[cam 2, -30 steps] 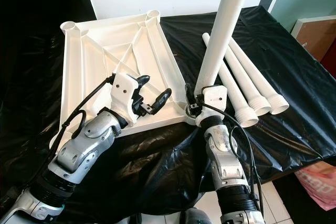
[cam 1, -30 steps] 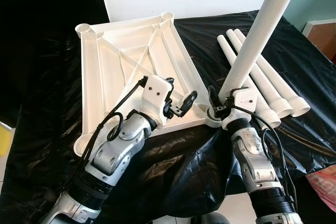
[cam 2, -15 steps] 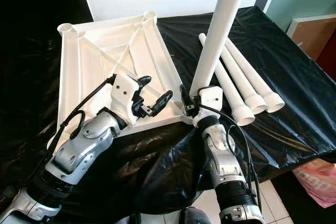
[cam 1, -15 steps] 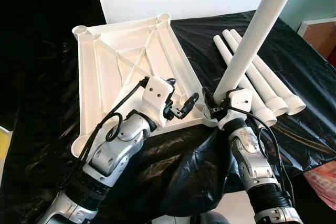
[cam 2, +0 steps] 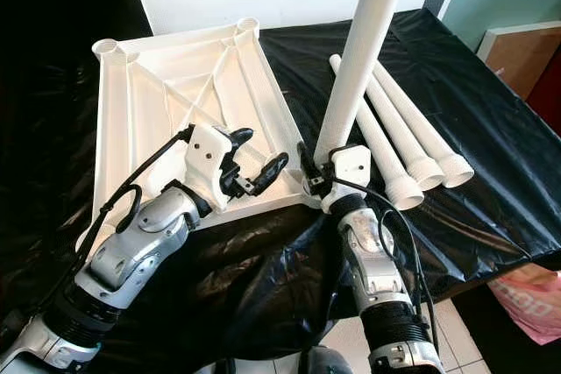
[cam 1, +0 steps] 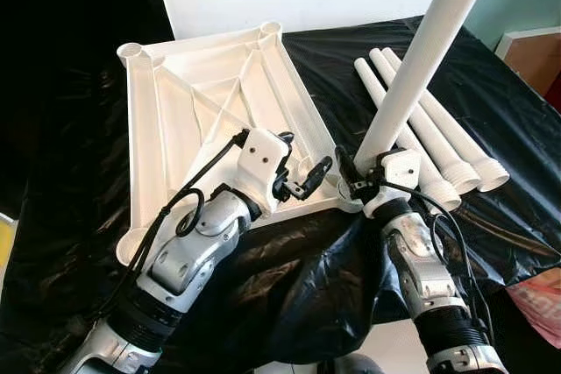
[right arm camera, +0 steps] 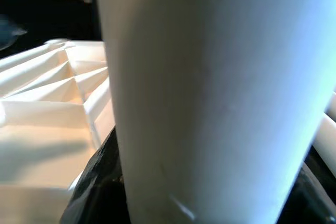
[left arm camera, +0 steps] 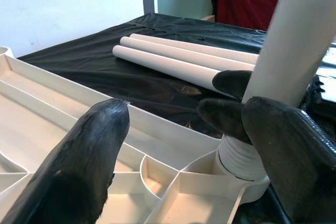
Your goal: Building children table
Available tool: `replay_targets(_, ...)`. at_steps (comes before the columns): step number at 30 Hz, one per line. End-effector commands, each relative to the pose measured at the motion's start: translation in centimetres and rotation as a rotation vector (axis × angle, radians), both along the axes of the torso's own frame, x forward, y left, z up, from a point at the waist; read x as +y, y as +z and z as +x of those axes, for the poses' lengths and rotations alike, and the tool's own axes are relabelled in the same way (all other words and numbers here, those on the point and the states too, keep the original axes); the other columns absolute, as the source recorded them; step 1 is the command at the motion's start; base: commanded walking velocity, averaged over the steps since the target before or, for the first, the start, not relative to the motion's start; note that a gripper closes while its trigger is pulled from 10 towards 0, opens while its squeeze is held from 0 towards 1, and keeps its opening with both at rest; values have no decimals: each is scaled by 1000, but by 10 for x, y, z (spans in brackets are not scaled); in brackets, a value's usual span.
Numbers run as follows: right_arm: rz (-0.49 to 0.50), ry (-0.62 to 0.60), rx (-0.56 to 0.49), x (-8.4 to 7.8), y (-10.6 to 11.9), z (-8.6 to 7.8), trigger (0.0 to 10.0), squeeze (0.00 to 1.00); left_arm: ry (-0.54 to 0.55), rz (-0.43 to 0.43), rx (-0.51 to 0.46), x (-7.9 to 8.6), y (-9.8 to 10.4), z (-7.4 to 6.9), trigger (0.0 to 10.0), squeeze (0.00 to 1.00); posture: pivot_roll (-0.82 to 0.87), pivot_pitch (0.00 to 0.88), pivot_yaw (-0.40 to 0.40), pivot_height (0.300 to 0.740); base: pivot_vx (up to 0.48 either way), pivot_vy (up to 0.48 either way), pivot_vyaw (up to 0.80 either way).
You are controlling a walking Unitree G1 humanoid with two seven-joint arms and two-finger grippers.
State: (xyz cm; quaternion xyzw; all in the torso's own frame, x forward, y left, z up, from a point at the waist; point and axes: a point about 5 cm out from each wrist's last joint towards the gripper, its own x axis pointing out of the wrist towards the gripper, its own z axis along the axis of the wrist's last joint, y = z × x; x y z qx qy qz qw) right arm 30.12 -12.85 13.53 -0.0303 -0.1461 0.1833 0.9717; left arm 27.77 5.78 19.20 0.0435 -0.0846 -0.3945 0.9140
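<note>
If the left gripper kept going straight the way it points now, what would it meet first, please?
Most likely the fingertips of the right gripper, which holds the upright table leg at the tabletop's corner socket. The left gripper, open, points level, past the leg's left side; the gap between them looks small, though depth is uncertain.

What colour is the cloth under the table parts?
Black and shiny cloth, clearest in the right eye view.

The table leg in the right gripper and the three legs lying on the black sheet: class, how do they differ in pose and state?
The held leg stands nearly upright, while the three loose legs lie flat side by side. The held leg's threaded end sits in a corner socket of the upturned tabletop; the loose legs' ends rest on the black sheet. The right gripper clamps the held leg; nothing touches the loose legs. All are plain white tubes.
</note>
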Motion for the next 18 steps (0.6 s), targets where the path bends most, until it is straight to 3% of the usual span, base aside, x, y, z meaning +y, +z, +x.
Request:
replay_targets(1,-93,71,92,1,-28,-8,10000,0,-266,59,2,-10,-1,-12,10000,0,9,138,3,740,0,0,0)
replay_targets(4,-197,168,70,5,-34,-13,10000,0,-266,57,0,-10,0,-12,10000,0,14,138,0,740,0,0,0)
replay_targets(7,-205,176,72,5,-35,-14,10000,0,-265,57,0,-10,0,-12,10000,0,14,138,0,740,0,0,0)
replay_targets(13,-148,164,101,2,-37,-14,10000,0,-268,57,1,-10,1,-12,10000,0,12,140,0,740,0,0,0)
replay_targets(18,-44,138,143,0,-34,-8,10000,0,-272,58,0,-10,1,-12,10000,0,11,134,3,740,0,0,0)
